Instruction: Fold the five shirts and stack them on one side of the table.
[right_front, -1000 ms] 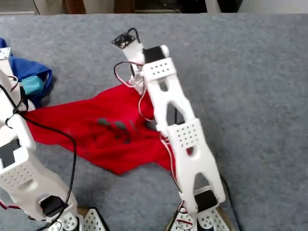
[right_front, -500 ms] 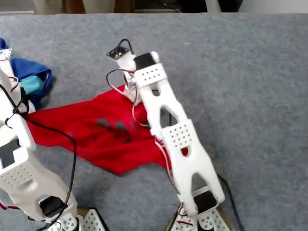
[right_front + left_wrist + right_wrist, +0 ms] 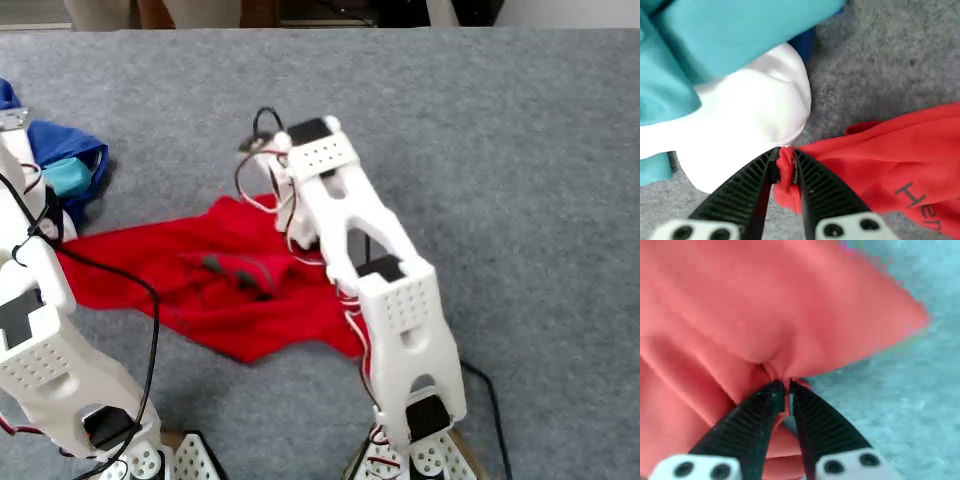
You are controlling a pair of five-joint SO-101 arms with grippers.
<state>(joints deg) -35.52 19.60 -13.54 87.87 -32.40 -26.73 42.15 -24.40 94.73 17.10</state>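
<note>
A red shirt [image 3: 215,285] with dark print lies spread and rumpled on the grey table, between the two arms. My left gripper [image 3: 784,162] is shut on a corner of the red shirt [image 3: 880,150], right beside a white shirt [image 3: 747,125] and a teal shirt [image 3: 735,30]. In the high view that arm stands at the left edge by a blue and teal pile [image 3: 62,160]. My right gripper [image 3: 785,390] is shut on a fold of the red shirt [image 3: 765,315] near its far edge, under the white arm [image 3: 340,210] in the high view.
Bare grey table [image 3: 500,150] stretches to the right and behind the red shirt. Black cables [image 3: 150,310] run from the left arm across the red cloth. Both arm bases sit at the near edge.
The right arm drew back toward its base, came down and shut its gripper on the red shirt. The left arm stayed put.
</note>
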